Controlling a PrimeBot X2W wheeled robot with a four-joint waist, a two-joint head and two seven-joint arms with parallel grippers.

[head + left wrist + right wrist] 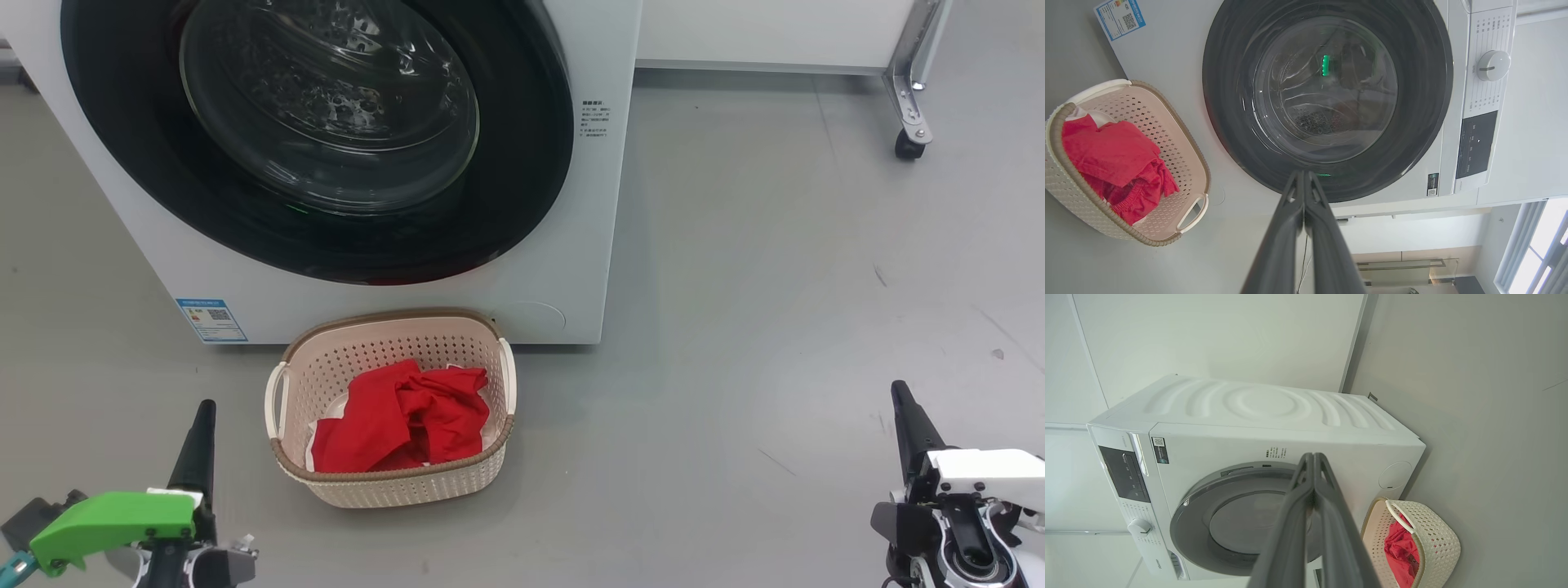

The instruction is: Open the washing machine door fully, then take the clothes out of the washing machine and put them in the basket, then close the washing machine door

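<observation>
Door: shut; task judged done.
Clothes: heaped in basket, set near door for short transfers.
Left gripper, right gripper: fingers pressed together, nothing held.

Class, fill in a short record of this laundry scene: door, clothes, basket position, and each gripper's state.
door: washing machine door shut, flush with the washing machine front
clothes: red clothes heaped inside the basket
basket position: on the floor, just in front of the washing machine, below the door
left gripper: shut, holding nothing
right gripper: shut, holding nothing
</observation>
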